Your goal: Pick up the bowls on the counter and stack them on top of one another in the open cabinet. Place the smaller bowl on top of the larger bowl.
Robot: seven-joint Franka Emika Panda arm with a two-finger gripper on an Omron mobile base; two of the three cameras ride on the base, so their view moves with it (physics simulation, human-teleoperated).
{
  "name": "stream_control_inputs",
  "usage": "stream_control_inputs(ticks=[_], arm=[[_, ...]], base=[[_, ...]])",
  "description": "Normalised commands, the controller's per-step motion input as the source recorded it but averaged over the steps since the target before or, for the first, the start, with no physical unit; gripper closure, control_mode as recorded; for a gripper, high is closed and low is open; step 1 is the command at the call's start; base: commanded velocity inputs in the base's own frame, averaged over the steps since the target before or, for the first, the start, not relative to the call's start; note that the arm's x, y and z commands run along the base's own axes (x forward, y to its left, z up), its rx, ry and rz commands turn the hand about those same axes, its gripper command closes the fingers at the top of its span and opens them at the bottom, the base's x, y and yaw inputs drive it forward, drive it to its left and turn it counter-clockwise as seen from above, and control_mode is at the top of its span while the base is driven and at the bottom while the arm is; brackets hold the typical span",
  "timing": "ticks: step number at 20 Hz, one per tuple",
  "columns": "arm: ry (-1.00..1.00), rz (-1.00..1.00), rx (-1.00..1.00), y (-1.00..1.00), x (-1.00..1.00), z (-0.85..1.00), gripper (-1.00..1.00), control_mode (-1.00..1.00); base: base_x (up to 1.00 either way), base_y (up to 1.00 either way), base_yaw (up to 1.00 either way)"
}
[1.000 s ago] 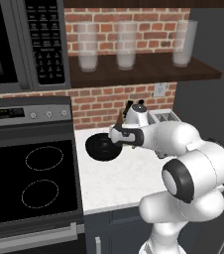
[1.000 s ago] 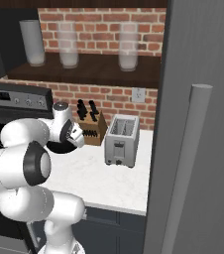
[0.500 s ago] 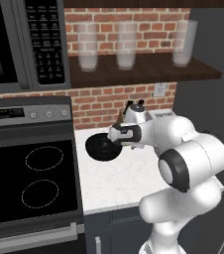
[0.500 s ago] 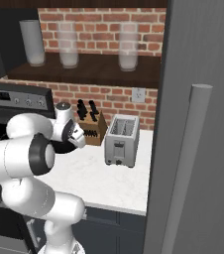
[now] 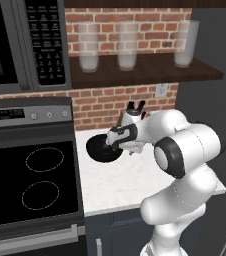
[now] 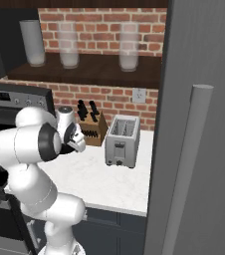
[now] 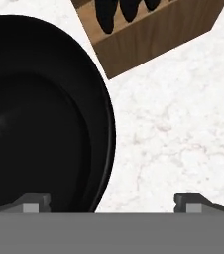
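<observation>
The claw [image 7: 109,201] is spread wide, straddling the near rim of a black bowl [image 7: 39,119] on the worktop [image 7: 173,129]; nothing is gripped yet. Over the last second it has crept lower toward that rim, so a grasp looks close. The bowl looks empty. The knife block [image 7: 148,30] stands just beyond.

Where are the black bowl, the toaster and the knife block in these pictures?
black bowl [image 5: 101,148], left base view, on its dark inner surface.
toaster [image 6: 121,143], right base view, on its front face.
knife block [image 7: 153,34], hand view, on its wooden side.
</observation>
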Motion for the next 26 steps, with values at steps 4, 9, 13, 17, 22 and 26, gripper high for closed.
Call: stream_control_inputs(ticks=[4,9,13,17,22,26], arm=[[0.01,0.0,0.0,0.12,0.18,-0.29,-1.0,-1.0],[0.0,0.0,0.0,0.09,0.21,-0.24,-1.0,-1.0],[0.0,0.0,0.0,0.02,0.17,-0.2,-1.0,-1.0],[0.0,0.0,0.0,0.0,0.06,-0.04,1.0,-1.0],[0.0,0.0,0.0,0.0,0.0,0.0,1.0,-1.0],[-0.06,0.0,0.02,0.0,-0.05,0.07,1.0,-1.0]], base=[[0.0,0.0,0.0],[0.0,0.0,0.0],[0.0,0.0,0.0],[0.0,0.0,0.0],[0.0,0.0,0.0],[0.0,0.0,0.0]])
